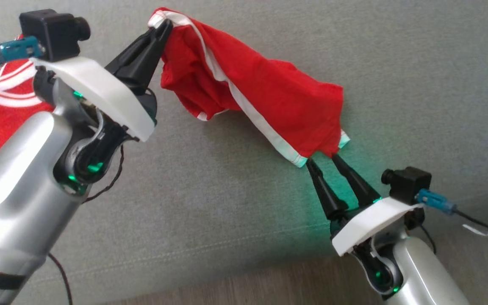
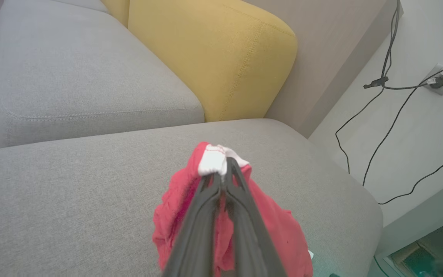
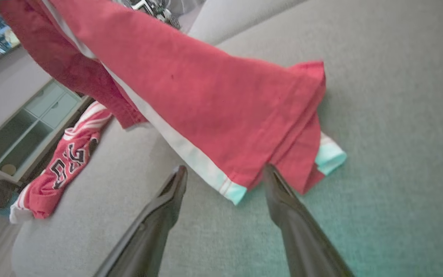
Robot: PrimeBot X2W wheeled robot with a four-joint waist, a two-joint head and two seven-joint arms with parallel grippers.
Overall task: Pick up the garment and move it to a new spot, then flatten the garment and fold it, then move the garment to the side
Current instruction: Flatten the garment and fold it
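The garment is thin red cloth with white trim, matt and creased. The sofa is grey woven fabric, matt and slightly coarse, and the yellow cushion has a similar weave. The left end effector and right end effector are dull black plastic; the left forearm is glossy silver.

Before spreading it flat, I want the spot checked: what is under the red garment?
Grey sofa cushion shows beneath the red garment, which hangs from the left gripper. The patch directly under its lower end is covered.
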